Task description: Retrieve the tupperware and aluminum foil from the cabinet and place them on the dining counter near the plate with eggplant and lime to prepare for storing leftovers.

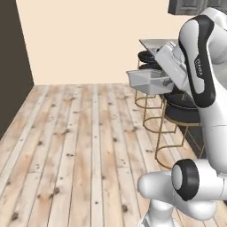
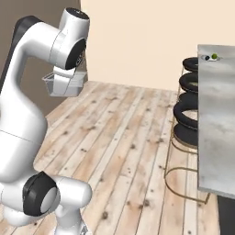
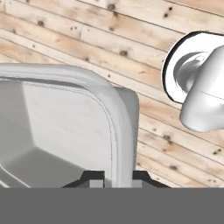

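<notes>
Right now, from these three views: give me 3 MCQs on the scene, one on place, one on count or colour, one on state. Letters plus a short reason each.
1. Where is the tupperware?
A. On the dining counter
B. In the air over the wooden floor, carried by the arm
C. On a stool

2. How many black stools stand along the dining counter in the right base view?
A. One
B. Two
C. Four

3. How do the fingers stand on the tupperware?
A. Wide open above it
B. Closed on its rim, one on each side of the wall
C. Pressed flat under its base

Answers:
1 B: the tupperware hangs at the gripper above the floor planks, away from the dining counter.
2 C: four round seats of the stools are stacked in a row beside the counter edge.
3 B: the hand view shows the fingers straddling the container's rim.
</notes>
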You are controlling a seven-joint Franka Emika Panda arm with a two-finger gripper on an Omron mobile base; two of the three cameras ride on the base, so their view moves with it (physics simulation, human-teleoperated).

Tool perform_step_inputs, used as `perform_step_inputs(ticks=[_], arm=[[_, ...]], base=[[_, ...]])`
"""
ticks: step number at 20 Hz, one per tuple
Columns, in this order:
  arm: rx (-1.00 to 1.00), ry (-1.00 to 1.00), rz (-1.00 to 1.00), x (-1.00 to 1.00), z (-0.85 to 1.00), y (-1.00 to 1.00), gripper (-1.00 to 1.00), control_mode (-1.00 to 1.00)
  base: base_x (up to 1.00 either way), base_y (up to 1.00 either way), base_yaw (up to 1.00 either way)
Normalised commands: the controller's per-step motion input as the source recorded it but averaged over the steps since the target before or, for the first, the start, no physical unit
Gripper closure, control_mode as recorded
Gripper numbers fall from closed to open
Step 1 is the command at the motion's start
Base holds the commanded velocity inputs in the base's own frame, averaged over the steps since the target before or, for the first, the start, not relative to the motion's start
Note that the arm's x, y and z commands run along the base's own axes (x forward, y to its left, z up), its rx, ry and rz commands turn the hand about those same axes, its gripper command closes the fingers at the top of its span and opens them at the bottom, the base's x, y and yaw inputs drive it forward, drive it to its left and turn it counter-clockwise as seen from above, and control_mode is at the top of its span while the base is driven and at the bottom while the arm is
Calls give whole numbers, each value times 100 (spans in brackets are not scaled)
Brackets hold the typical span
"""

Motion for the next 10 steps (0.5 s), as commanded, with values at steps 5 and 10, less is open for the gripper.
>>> perform_step_inputs(ticks=[5, 10], arm=[[0, 0, 0, 0, 0, 0, 100, 100], [0, 0, 0, 0, 0, 0, 100, 100]], base=[[98, 68, -47], [99, 68, -47]])
